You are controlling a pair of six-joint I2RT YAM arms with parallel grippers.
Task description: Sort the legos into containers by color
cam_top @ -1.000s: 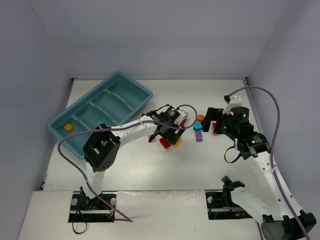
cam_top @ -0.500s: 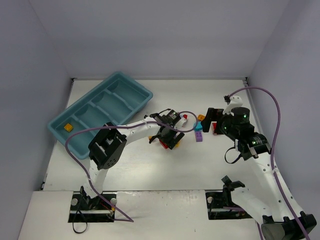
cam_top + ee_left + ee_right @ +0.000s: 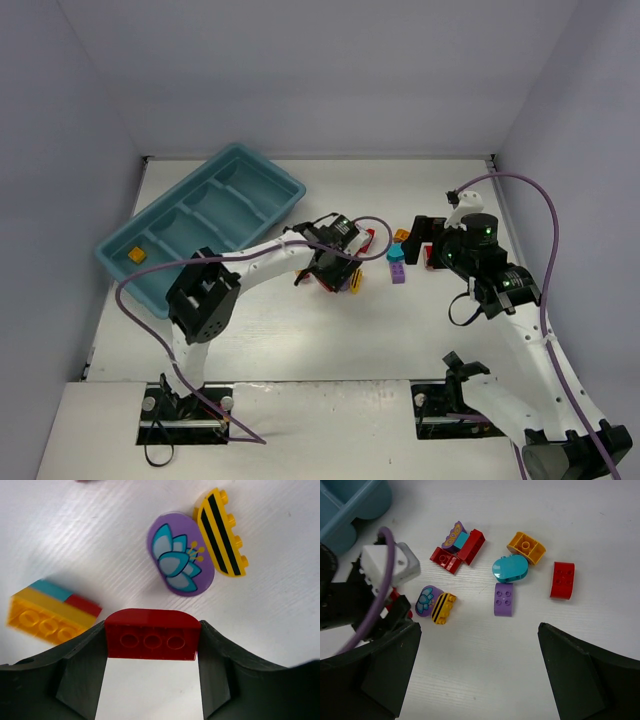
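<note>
While the white counter [image 3: 400, 330] carries the long teal-blue plastic tray [image 3: 168, 197] diagonally at its far left, the loose bricks lie near the middle, well apart from it, so the left arm is the nearer one for any delivery. The left gripper [image 3: 340, 272] is down at the counter with its jaws pressed against the two short ends of a red studded plastic brick [image 3: 151, 640], whose long axis runs straight across from finger to finger. From there the tray lies to the left and farther back, and one small orange brick [image 3: 136, 255] sits in its nearest end compartment. The right gripper [image 3: 477, 635] hangs over the pile with jaws wide apart, holding nothing. Just beyond the red brick lie a purple oval tile with a lotus print [image 3: 180, 555] touching a yellow black-striped brick [image 3: 221, 532].
</note>
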